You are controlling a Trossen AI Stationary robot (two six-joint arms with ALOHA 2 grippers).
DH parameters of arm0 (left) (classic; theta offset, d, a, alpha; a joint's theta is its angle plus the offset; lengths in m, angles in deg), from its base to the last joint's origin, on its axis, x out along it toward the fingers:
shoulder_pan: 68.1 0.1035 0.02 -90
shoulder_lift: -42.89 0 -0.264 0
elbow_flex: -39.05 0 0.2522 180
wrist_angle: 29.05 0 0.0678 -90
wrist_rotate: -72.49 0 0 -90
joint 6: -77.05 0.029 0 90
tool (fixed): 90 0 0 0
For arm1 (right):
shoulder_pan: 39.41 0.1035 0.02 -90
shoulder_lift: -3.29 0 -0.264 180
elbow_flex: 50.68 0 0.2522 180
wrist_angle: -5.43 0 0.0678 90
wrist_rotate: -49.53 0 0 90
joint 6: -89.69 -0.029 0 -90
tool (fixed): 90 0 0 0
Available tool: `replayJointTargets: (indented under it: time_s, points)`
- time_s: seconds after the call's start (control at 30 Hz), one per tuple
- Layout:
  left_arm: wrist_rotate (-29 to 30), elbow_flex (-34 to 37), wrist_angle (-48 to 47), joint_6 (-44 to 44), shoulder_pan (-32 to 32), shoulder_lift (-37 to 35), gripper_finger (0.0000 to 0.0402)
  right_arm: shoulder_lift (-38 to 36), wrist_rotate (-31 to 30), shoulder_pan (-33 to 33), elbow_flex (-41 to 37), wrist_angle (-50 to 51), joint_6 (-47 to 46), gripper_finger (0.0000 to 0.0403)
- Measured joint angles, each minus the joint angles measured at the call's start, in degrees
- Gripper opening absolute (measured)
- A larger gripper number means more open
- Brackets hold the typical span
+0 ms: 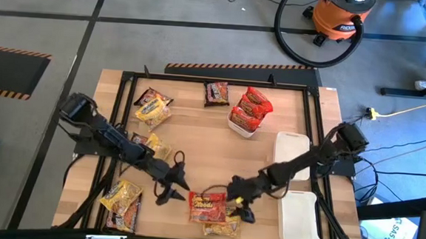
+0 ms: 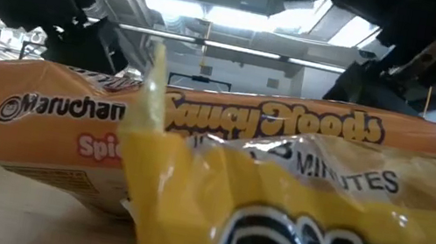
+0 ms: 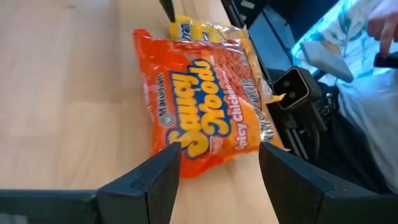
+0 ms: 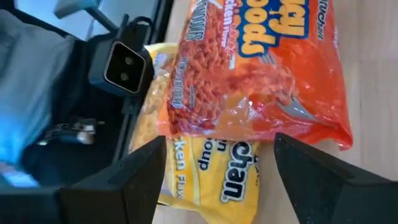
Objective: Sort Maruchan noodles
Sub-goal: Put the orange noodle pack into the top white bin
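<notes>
An orange-red Maruchan noodle packet (image 1: 208, 204) (image 3: 199, 106) lies flat near the table's front edge, partly over a yellow packet (image 1: 221, 225) (image 4: 217, 174). My left gripper (image 1: 180, 192) (image 3: 217, 152) is open at the red packet's left end, and that end shows between its fingers. My right gripper (image 1: 239, 206) (image 4: 217, 149) is open at the packets' right side, above the yellow one. In the low view the red packet (image 2: 244, 126) and the yellow packet (image 2: 316, 227) fill the lower part of the picture.
Yellow packets lie at the near left (image 1: 123, 203) and mid left (image 1: 152, 145). More packets lie at the far left (image 1: 153, 107), and a dark one at the far middle (image 1: 216, 94). Red packets sit in a white tray (image 1: 242, 129). Two white trays (image 1: 291, 150) (image 1: 299, 217) lie on the right.
</notes>
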Motion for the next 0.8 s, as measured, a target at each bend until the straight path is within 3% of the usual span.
replayJointTargets:
  time_s: [0.33,0.6,0.8]
  points:
    - [-0.07,-10.87,-2.28,2.91,0.41,13.35,0.0209,4.21,-5.25,-0.31,0.0,-4.28,-0.02,0.0273]
    - [2.86,-11.58,-7.84,6.48,5.6,12.8,0.0209,4.25,-12.37,-4.12,-0.07,-0.57,2.86,0.0273]
    - [5.73,-11.45,-13.88,11.86,11.19,8.78,0.0209,1.29,-16.69,-8.67,0.04,8.76,3.02,0.0273]
